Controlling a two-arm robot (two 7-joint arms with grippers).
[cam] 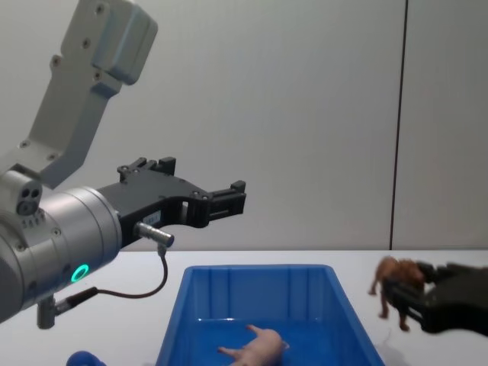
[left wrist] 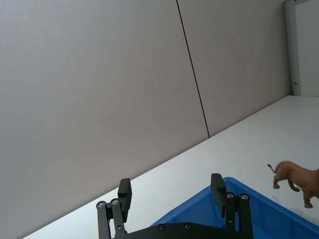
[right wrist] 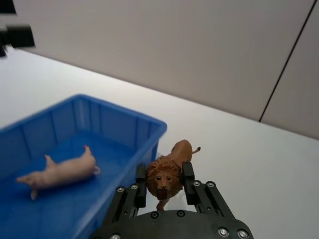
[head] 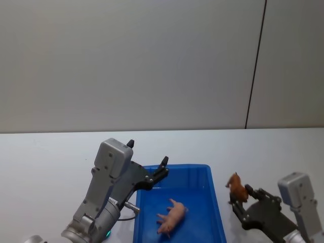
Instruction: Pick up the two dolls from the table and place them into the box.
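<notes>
1. One doll is home: the pink pig [head: 172,216] lies on its side on the floor of the blue box [head: 177,166], toward the near end.
2. The left gripper [head: 148,153] hovers above the box's far left corner, fingers spread wide and holding nothing. Its share looks done.
3. Over on the right, the right gripper [right wrist: 164,174] is clamped on the brown animal [right wrist: 167,172], one finger on each side just behind the head, and the toy faces the wrist.
4. That doll hangs just outside the box's right wall and, from the chest view, it looks to be clear of the table [head: 50,152].
5. So the step in hand is carrying the second doll.
6. Next call: swing left over the rim, high enough that the dangling legs miss it, and let go over bare floor rather than on top of the pig.
</notes>
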